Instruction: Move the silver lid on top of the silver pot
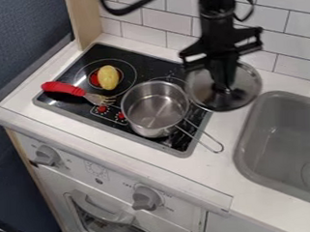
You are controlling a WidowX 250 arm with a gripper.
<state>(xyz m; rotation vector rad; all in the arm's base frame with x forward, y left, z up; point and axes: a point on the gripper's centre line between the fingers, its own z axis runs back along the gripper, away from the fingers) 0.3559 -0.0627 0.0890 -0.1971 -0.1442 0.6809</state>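
The black gripper [226, 88] hangs at the upper right of the stove, shut on the knob of the silver lid. This round, see-through lid [248, 88] with its silver rim is just right of the pot, below the gripper's fingers. Its left edge comes close to the pot's right rim; whether they touch I cannot tell. The silver pot [155, 108] stands uncovered on the black stove top [70, 103], its wire handle pointing to the lower right. The pot's inside looks empty.
A yellow potato-like toy [108, 77] lies on the back left burner. A red-handled fork [65, 88] lies left of the pot. At the right is a grey sink [246, 150]; a white tiled wall [279, 15] stands behind.
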